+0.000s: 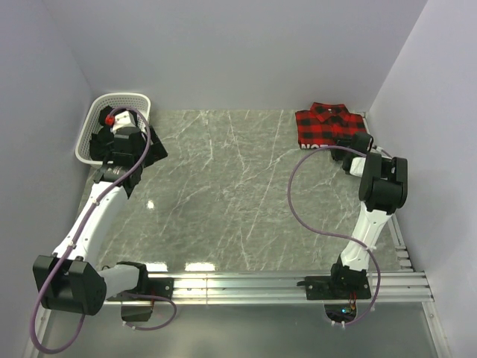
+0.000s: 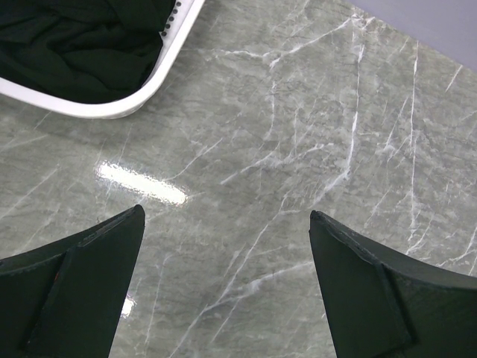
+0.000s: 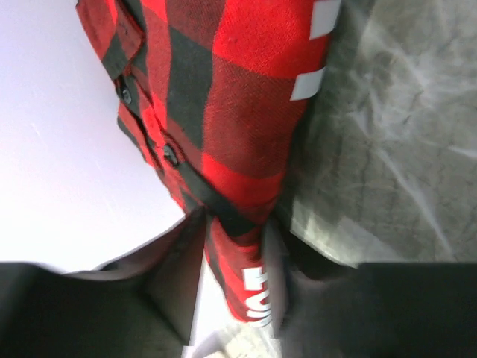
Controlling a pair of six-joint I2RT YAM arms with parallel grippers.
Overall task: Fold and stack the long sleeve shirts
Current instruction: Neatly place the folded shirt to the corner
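Left claw [image 2: 225, 212]: spread wide, nothing between its jaws. Both of my fingers [image 2: 74, 291] hang above the bare marbled table [image 2: 298, 134], clear of its surface. Ahead of the fingertips and off to the left-finger side stands the white lattice basket [image 2: 149, 93]. Only its curved rim and one corner appear in my wrist view. The black shirt [image 2: 74, 45] lies crumpled inside that basket, well apart from the claw and not touched by it.

Right claw [image 3: 237, 220]: set at the near edge of the red-and-black flannel shirt [image 3: 238, 97]. A folded edge of that shirt runs between my two fingers, one finger on each side of the cloth. I cannot tell whether the jaws press on the fabric or merely flank it. The rest of the shirt extends ahead of the fingertips, folded flat on the table, with its button placket toward the left finger. White lettering [image 3: 257, 287] shows on the fabric between the fingers. The pale wall [image 3: 59, 149] is just beyond the left-finger side.
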